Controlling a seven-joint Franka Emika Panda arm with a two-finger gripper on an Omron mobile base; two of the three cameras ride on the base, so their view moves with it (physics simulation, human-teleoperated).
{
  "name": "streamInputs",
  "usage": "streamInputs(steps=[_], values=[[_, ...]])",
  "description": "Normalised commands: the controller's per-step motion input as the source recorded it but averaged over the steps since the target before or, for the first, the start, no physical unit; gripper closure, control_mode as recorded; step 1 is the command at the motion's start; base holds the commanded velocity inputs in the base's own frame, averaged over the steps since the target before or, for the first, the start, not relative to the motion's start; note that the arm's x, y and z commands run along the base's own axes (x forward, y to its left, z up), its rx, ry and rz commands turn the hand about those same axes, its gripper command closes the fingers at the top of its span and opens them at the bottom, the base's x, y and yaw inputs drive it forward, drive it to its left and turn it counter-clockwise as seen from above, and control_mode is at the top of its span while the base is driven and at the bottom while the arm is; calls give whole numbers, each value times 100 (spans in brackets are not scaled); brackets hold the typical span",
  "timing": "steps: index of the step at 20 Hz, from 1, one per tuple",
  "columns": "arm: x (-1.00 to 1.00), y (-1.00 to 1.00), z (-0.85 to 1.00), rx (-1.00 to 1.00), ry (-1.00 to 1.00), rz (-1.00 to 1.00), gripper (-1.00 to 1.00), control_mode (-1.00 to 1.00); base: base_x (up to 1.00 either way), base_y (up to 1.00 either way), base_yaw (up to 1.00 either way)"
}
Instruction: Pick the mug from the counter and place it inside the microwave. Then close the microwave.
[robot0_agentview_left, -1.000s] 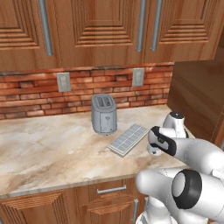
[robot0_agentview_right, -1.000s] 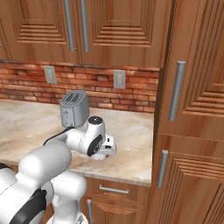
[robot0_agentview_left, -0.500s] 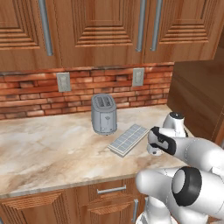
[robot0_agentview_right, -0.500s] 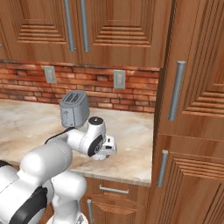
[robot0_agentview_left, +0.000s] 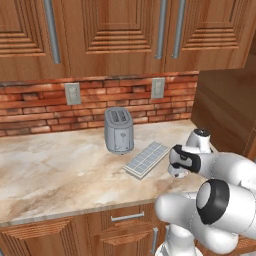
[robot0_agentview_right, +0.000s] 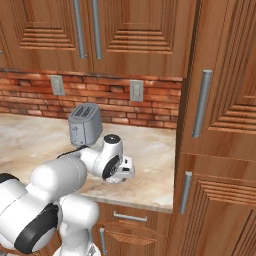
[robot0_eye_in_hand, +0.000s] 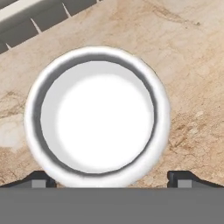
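Claw (robot0_eye_in_hand: 109, 180) found fully spread, empty, pointed straight down. Mug (robot0_eye_in_hand: 97, 114) located just ahead, upright on counter (robot0_eye_in_hand: 188, 57), rim not yet between both fingertips (robot0_eye_in_hand: 40, 179). Judged light, rigid, glazed-slick, breakable. Recommended hold: opposite outer walls just below rim, squarely.

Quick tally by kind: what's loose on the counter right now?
Toaster: 1
Flat grey slatted rack: 1
Mug, seen near the gripper: 1
Total: 3
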Motion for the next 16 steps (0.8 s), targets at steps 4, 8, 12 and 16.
streamInputs(steps=[4, 8, 12, 16], values=[[0, 0, 0, 0, 0, 0, 100, -100, 0, 0, 0], [0, 0, 0, 0, 0, 0, 100, -100, 0, 0, 0], [0, 0, 0, 0, 0, 0, 100, -100, 0, 0, 0], [-1, 0, 0, 0, 0, 0, 100, -100, 0, 0, 0]])
